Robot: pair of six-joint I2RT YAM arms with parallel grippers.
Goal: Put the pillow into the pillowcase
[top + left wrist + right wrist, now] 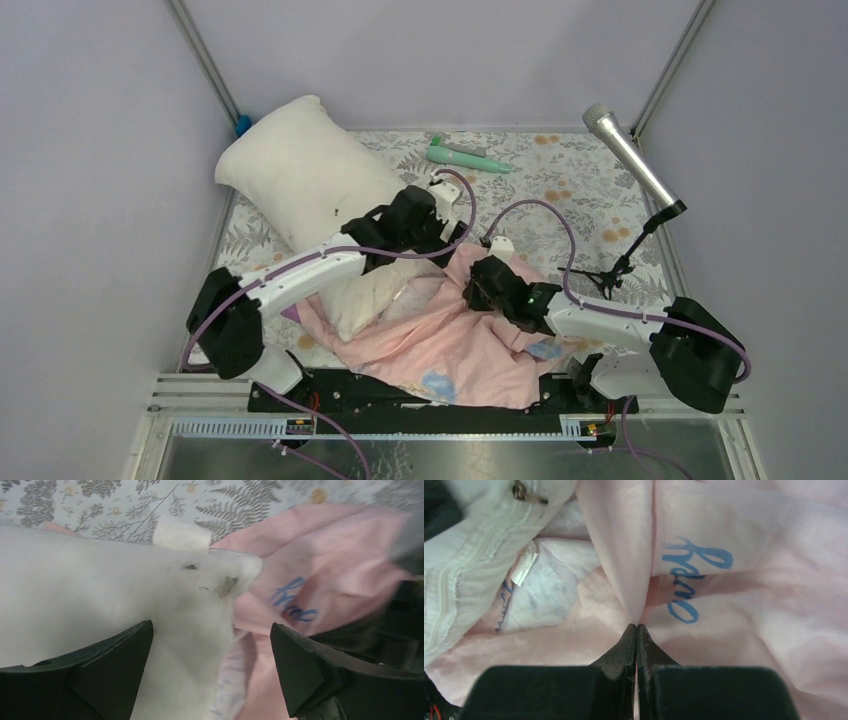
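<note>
The cream pillow (300,170) lies slantwise at the left, its near end resting in the mouth of the pink pillowcase (450,340) crumpled at the front centre. My left gripper (447,240) hovers open above that near end. In the left wrist view its jaws (212,650) stand wide apart over the pillow's corner (100,590), with the white tag (181,535) beyond and the pink pillowcase (340,555) to the right. My right gripper (480,282) is shut on a raised fold of the pillowcase (749,580); its fingertips (637,626) pinch the cloth beside blue cursive writing.
A floral cloth (560,170) covers the table. A green tool (470,155) lies at the back centre. A silver microphone (630,150) on a small black stand leans at the back right. Grey walls close in on the left, back and right.
</note>
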